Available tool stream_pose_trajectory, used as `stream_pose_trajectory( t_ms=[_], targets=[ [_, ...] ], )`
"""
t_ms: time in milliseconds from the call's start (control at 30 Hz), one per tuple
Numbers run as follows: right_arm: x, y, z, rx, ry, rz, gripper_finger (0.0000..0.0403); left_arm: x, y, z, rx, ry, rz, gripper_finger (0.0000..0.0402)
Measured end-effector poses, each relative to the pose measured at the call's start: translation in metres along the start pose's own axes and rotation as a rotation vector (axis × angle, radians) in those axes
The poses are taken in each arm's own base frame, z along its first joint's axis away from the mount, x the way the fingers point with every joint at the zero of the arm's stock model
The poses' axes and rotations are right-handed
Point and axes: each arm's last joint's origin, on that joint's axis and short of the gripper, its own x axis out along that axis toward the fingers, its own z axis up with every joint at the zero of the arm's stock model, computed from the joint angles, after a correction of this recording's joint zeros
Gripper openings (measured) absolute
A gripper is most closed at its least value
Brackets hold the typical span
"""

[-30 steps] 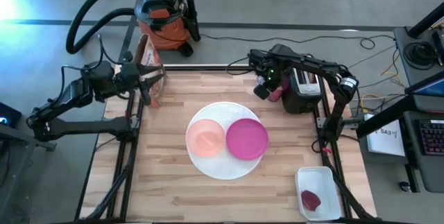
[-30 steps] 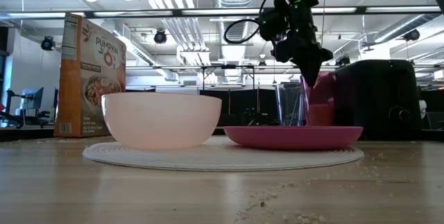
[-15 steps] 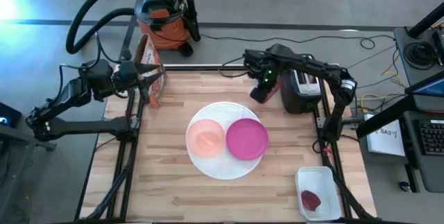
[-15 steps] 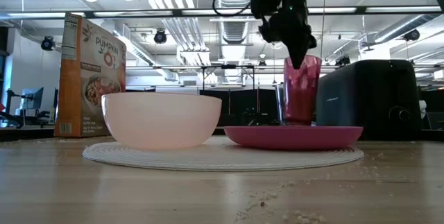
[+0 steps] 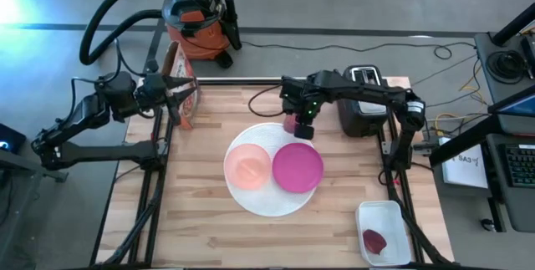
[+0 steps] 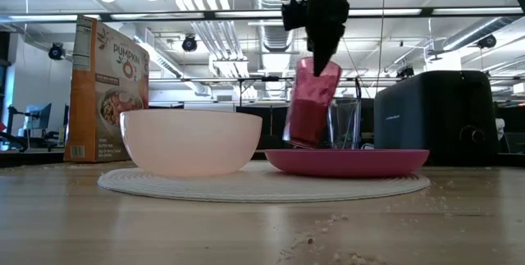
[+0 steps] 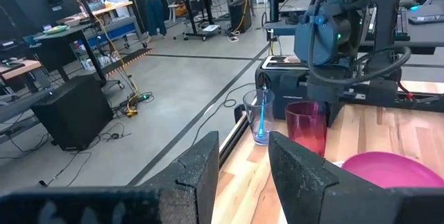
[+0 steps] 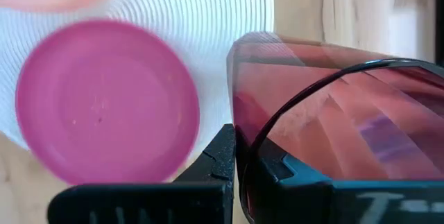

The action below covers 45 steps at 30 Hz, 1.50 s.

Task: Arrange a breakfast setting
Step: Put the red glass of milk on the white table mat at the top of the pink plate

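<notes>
Change since earlier: over the last second the right gripper (image 5: 302, 122) has carried the translucent pink cup (image 5: 292, 123) away from the black toaster (image 5: 361, 109) at the table's far right edge toward the middle of the far edge; the left arm has not shifted.

High view: the cup hangs just off the far rim of the large white round placemat (image 5: 267, 203), close to the smaller magenta plate (image 5: 298, 167). The pale pink bowl (image 5: 247, 167) sits on the white placemat's left half, the magenta plate on its right half. The left gripper (image 5: 177, 94) waits at the far left corner beside the cereal box (image 5: 183, 86).

Low view: the cup (image 6: 312, 103) is tilted and clear of the table (image 6: 246, 224), pinched at its rim by the right gripper (image 6: 322, 52). The clear glass (image 6: 349, 123) stands behind it, beside the toaster (image 6: 435, 117).

Left wrist view: this arm's fingers (image 7: 205, 175) are parted and hold nothing. The glass (image 7: 259, 116), with the teal-handled spoon (image 7: 261, 118) in it, stands at the far edge, just beside the cup (image 7: 306, 127).

Right wrist view: the fingers are closed on the cup's wall (image 8: 333, 106), one inside and one outside; the magenta plate (image 8: 104, 99) lies below.

Step in hand: bringing the cup to the setting.

Next move: judged from here, level the cup, lower it onto bare table near the plate, then release.
</notes>
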Motion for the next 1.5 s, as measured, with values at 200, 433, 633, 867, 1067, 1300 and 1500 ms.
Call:
stream_pose_trajectory(
  t_ms=[200,433,633,867,1067,1300,1500],
  targets=[
    [0.006,0.000,0.005,-0.033,-0.019,-0.003,0.0009,0.000,0.000,0.000,0.000,0.001,0.000,0.0109],
    [0.024,0.005,0.010,-0.080,0.023,0.017,0.0009,0.000,0.000,0.000,0.000,0.001,0.000,0.0109],
    [0.027,0.011,0.008,-0.091,0.064,0.029,0.0009,0.000,0.000,0.000,0.000,0.001,0.000,0.0109],
    [0.027,0.017,0.010,-0.107,0.057,0.032,0.0009,0.000,0.000,0.000,0.000,0.001,0.000,0.0109],
    [0.027,0.021,0.010,-0.120,0.055,0.033,0.0011,0.000,0.000,0.000,0.000,0.001,0.000,0.0109],
    [0.027,0.020,0.011,-0.120,0.048,0.032,0.0053,0.000,0.000,0.000,0.000,0.001,0.000,0.0109],
    [0.027,0.020,0.011,-0.119,0.048,0.031,0.0088,0.000,0.000,0.000,0.000,0.001,0.000,0.0109]
  ],
)
